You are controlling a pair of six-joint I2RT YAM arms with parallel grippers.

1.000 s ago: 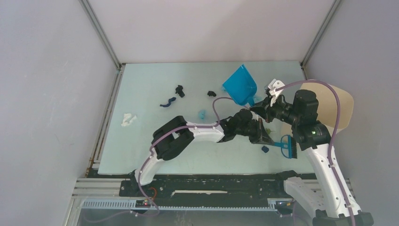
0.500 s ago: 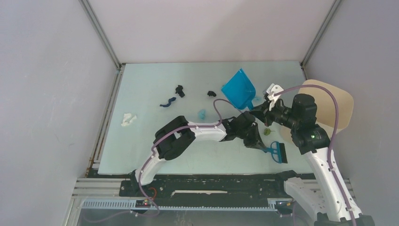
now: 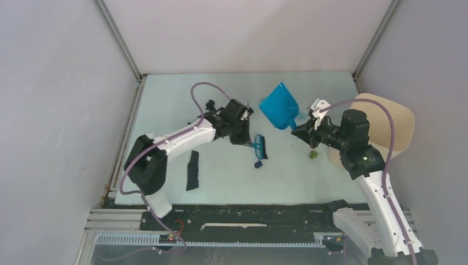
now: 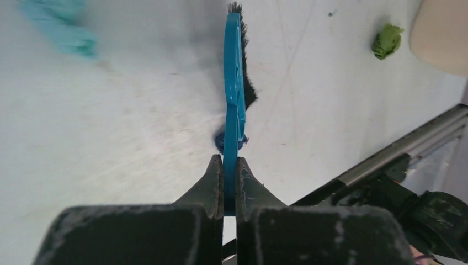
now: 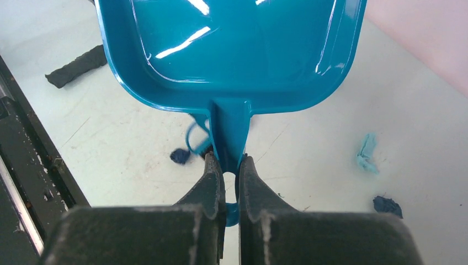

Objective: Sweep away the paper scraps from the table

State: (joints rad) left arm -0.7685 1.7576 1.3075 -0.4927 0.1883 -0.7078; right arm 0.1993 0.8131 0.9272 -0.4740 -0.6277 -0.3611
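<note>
My left gripper [image 3: 246,141] is shut on the handle of the blue hand brush [image 3: 260,146], bristles at the table [image 3: 165,94]; in the left wrist view the gripper [image 4: 230,165] pinches the brush [image 4: 234,83]. A dark blue scrap [image 3: 257,164] lies just by the brush and also shows in the left wrist view [image 4: 219,141]. My right gripper [image 3: 301,128] is shut on the handle of the blue dustpan [image 3: 280,106], also in the right wrist view [image 5: 232,49]. A green scrap [image 3: 313,154], a black strip [image 3: 192,170] and a black lump [image 3: 210,105] lie apart.
The tall beige bin [image 3: 394,124] stands on the table at its right edge. A light blue scrap [image 5: 365,152] and a dark scrap [image 5: 386,205] lie beyond the dustpan. Grey walls enclose the table on three sides. The left arm crosses the table's left half.
My left arm has swung left with the brush from the near right to the table's middle. The dark blue scrap moved left with it. The black strip came into view. The dustpan stayed in about the same place.
</note>
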